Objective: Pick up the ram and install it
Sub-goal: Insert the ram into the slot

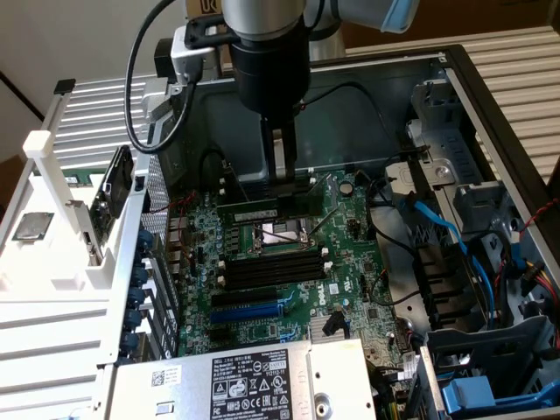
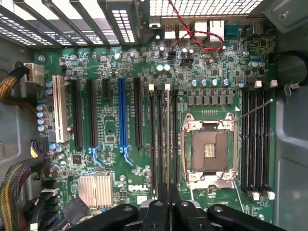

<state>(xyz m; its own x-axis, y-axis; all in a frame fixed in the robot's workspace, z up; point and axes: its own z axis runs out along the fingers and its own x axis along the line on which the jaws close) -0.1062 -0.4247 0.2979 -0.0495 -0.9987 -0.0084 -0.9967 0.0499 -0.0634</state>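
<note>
White "DELL" lettering (image 2: 139, 199) is printed on the green motherboard (image 2: 111, 120), beside the ribbed silver heatsink (image 2: 95, 189). In the exterior view, the black label (image 1: 254, 382) on the grey metal power-supply box (image 1: 175, 389) carries fine print too small to read.

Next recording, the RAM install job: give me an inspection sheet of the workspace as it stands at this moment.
Surface: Dell motherboard lying in an open computer case; CPU socket has no cooler on it.
Job's things: ram held level in the claw, beside the CPU socket; whether it is seated cannot be told.
Clutter: a square chip and a black part on the white rack.
Grippers: claw shut on the ram.
Cables: blue cables at the exterior view's right; red-and-black twisted wires near the rear ports; black cable looping off the arm.
Surroundings: white rack at the exterior view's left; labelled power supply at the case's near end.
</note>
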